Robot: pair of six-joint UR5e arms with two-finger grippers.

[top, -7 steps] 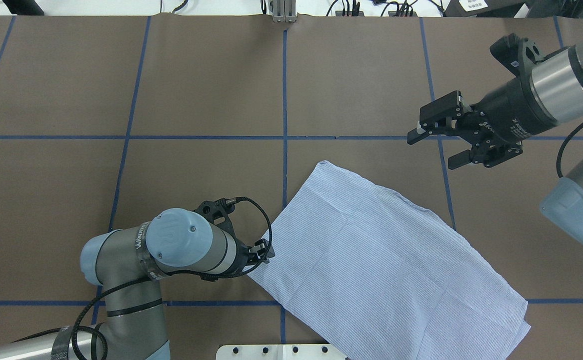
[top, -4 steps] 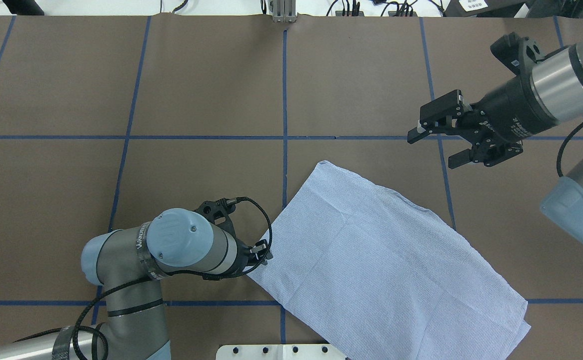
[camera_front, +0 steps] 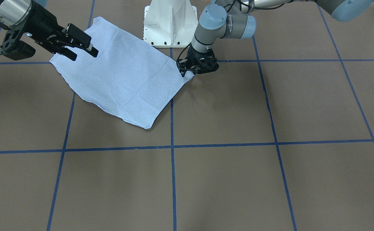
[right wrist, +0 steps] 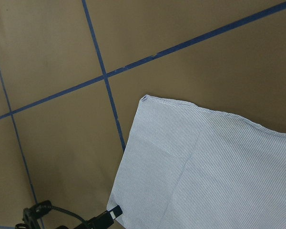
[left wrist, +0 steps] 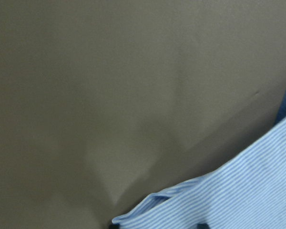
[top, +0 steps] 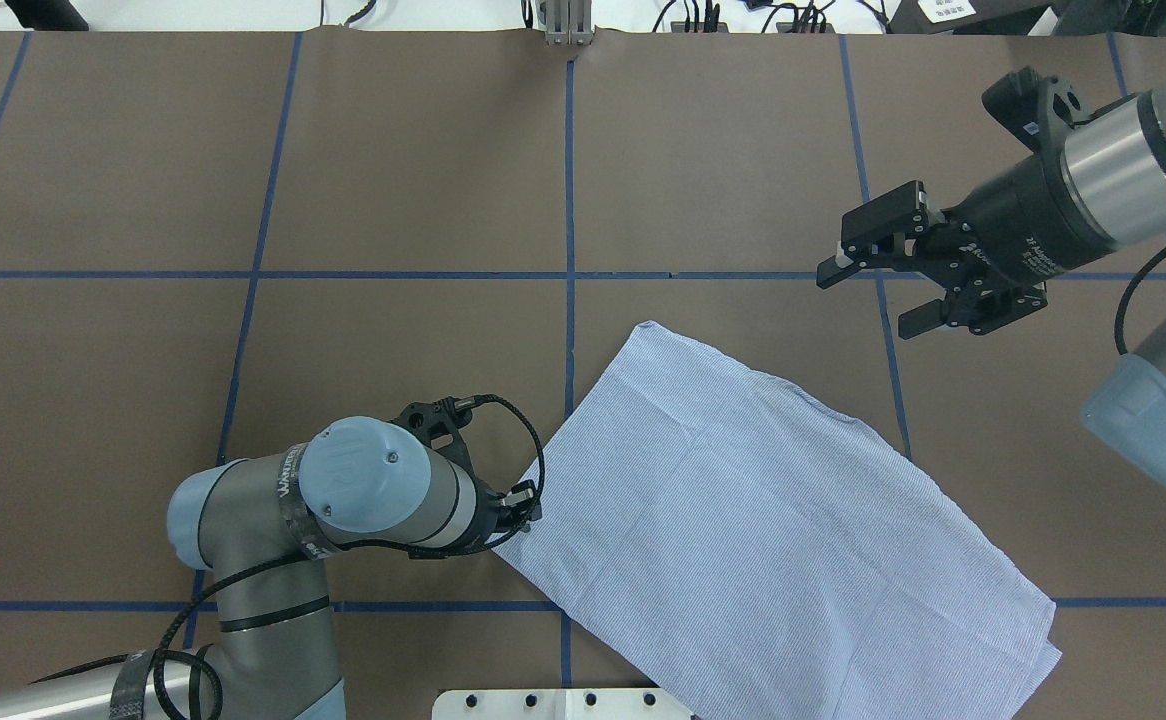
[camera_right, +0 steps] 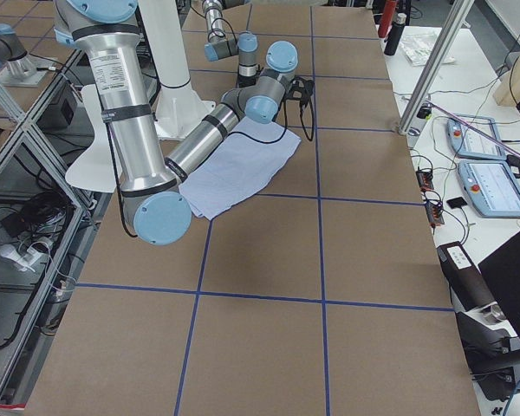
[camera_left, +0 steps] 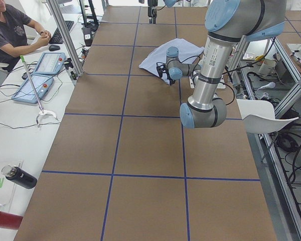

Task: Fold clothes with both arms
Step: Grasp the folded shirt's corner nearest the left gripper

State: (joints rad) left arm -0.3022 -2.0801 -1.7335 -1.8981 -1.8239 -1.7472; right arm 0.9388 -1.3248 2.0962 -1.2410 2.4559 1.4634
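Though folded into one flat panel, with sleeves and collar out of sight, shirt point(top: 763, 520) likely needs a further fold.
Position: table point(top: 243, 200), by base, right of centre.
Long axis: diagonal, from centre toward near right.
Left gripper point(top: 528, 505): at shirt's left corner; closure cannot be told.
Right gripper point(top: 868, 290): spread, hovering beyond far edge.

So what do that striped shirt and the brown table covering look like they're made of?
The shirt looks like thin woven cloth, likely cotton: fine blue-white stripes, soft creases, matte. The table covering looks like brown paper or card: flat, dull, no shine. Its blue lines look like tape.
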